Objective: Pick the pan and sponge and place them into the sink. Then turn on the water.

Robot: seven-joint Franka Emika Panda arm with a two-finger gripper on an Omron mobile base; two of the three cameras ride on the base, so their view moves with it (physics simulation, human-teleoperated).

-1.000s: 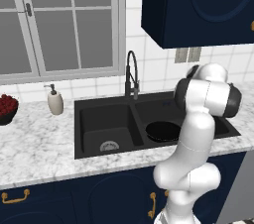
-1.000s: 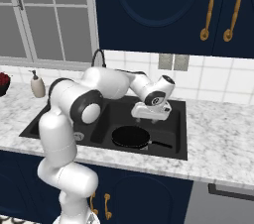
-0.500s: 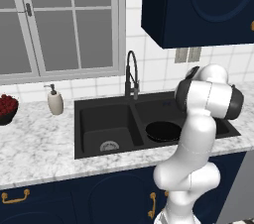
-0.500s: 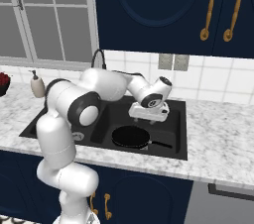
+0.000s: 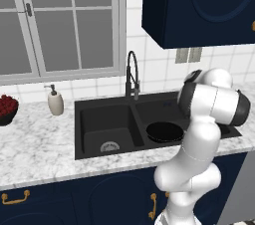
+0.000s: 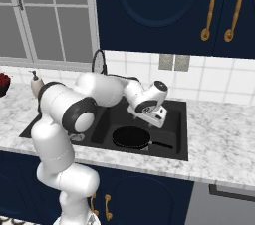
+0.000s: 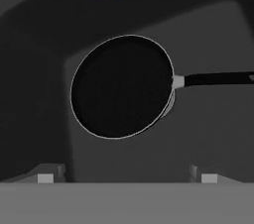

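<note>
The black pan lies flat in the right basin of the black sink, its handle pointing toward the basin's right side. My gripper hangs just above that basin, apart from the pan, which sits ahead of it. Its fingertips stand wide apart with nothing between them, so it is open. The black gooseneck faucet rises behind the divider, and no water runs from it. The sponge is out of view.
A beige soap dispenser stands on the marble counter left of the sink. A dark bowl of red fruit sits further left. A round silver drain shows in the left basin. Dark blue cabinets hang overhead.
My hand has shifted slightly left over the right basin. The pan has stayed where it was in the sink.
</note>
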